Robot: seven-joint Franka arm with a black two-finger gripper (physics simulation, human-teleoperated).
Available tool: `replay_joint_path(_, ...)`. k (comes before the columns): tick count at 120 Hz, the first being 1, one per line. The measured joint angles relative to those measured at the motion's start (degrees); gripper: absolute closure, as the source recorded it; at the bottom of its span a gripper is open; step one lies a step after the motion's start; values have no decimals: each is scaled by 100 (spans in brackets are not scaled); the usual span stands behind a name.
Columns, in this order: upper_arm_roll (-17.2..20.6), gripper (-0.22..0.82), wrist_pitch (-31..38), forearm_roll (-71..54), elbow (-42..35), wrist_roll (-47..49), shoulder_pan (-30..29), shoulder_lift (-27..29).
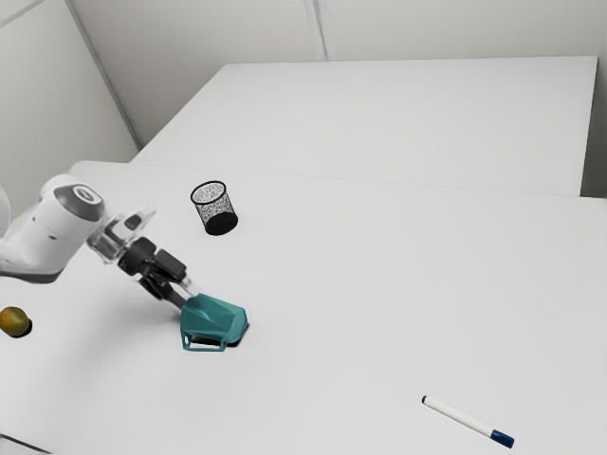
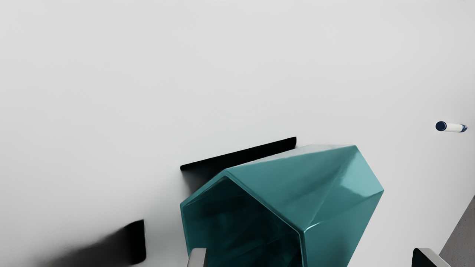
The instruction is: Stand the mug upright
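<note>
Mug, teal and faceted, lies on its side just ahead of the fingers, its open mouth turned toward them. The fingers stand wide apart and clench nothing: one overlaps the dark mouth in the wrist view, the other stands out past the mug's outer wall, with a gap between. Whether the first has entered the mouth, I cannot tell.

The mug's long axis runs away from the fingers, rim near, base far, pointing to the exterior view's right and a little toward that camera. Its handle sits on the camera's side, low by the bench. That axis is what the coming move turns on: I judge the fingers would need a firm hold of the near end, then lift the rim up and over the far base. A hold on the rim alone might let the smooth wall slip or swing.

Farther out, past the mug's base, lies a white marker with blue ends. A black mesh pen cup stands upright across the bench from the fingers, away from the camera. Back behind the fingers, at the arm's side, rests a yellow-green fruit. No lettering is legible on the mug or marker.
</note>
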State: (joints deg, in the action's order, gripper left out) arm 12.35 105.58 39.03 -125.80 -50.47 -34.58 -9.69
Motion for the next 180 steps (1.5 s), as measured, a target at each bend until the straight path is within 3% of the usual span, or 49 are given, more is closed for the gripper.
replay_joint_path(29, 22, 1, -20, 281, -209, -292, 17, -30)
replay_joint_path(62, 24, 35, -221, 331, -238, -518, -23, -27)
replay_joint_path(95, 31, 49, -398, 341, -225, -676, -33, -4)
replay_joint_path(126, 36, 68, -550, 333, -217, -780, -18, 42)
replay_joint_path(180, 99, 78, -571, 275, -218, -926, 17, 212)
